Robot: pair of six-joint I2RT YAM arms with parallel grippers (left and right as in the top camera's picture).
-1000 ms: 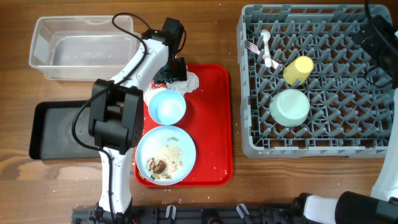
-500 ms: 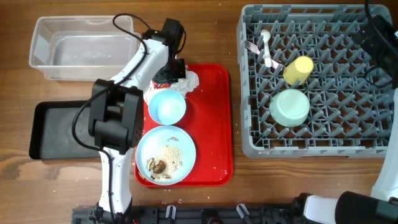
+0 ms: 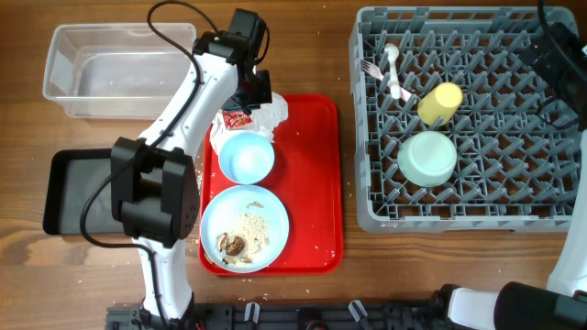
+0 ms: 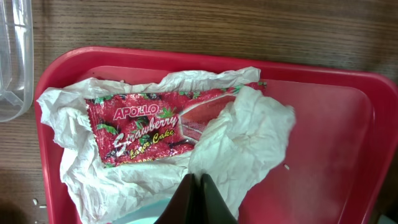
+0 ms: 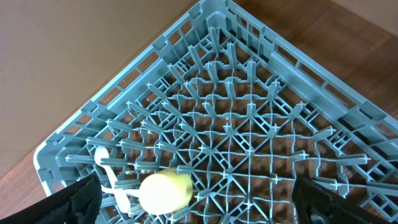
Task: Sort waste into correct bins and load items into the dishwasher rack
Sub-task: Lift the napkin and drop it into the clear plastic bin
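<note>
My left gripper is shut, its tips pinching the crumpled white napkin at the back of the red tray. The red-and-white wrapper lies on the napkin's left part. In front of them sit the small light blue bowl and the large plate with white crumbs and brown bits. The grey rack holds the yellow cup, mint bowl, and fork and spoon. My right gripper hangs open above the rack.
The clear tub stands at the back left, just left of the red tray. The black tray lies in front of it, partly under my left arm. Loose crumbs dot the wood near the red tray's left side.
My left gripper has shut on the napkin and drawn up. The napkin has shifted with it and the wrapper has come into view. The right arm has not moved.
</note>
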